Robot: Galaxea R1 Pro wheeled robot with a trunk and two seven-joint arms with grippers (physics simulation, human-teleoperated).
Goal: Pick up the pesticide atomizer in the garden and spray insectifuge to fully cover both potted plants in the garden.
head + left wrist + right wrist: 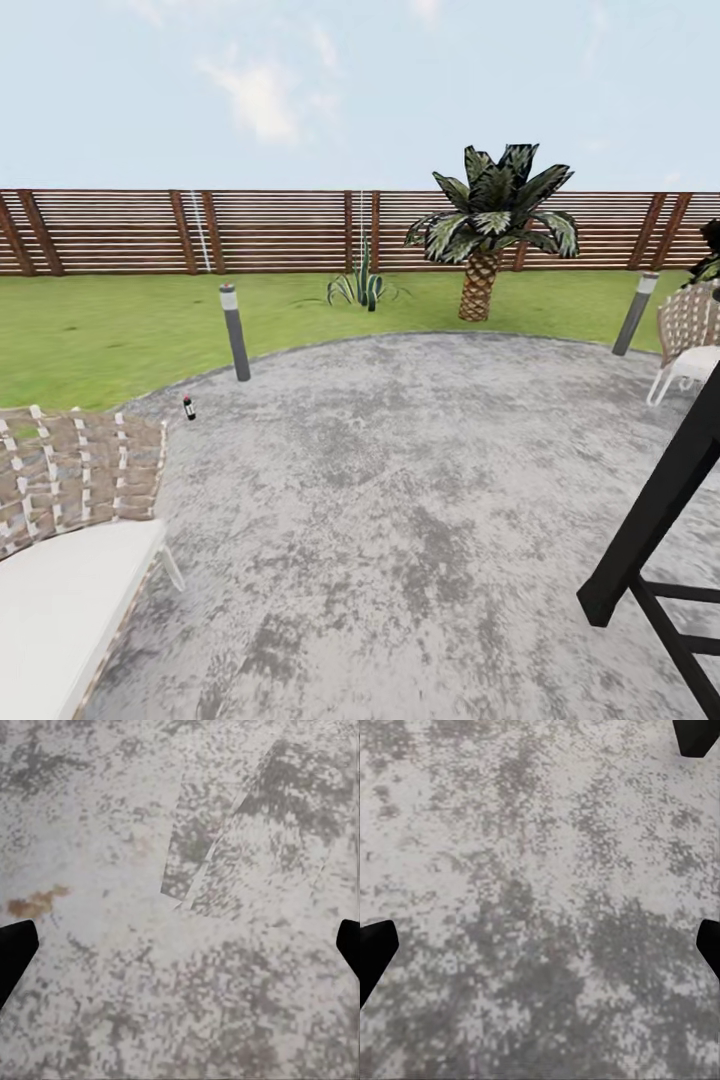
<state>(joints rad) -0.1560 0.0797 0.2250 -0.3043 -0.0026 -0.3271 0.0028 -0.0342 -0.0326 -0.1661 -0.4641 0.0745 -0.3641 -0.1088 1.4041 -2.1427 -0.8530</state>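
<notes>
Both grippers, left gripper [180, 945] and right gripper [540, 945], hang with fingers wide apart over grey paving, holding nothing. From the left: a woven chair [70, 480], the small bottle [189, 407] standing at the patio [420, 500] edge beside a lamp post [235, 331], then a palm [485, 235]

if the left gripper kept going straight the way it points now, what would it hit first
Most likely the mottled grey paved patio: between the left gripper's open jaws nothing else shows. How far off it lies is unclear.

Fenced garden [100, 330], round paved patio [420, 480], palm [493, 225], woven chairs [70, 520]
</notes>
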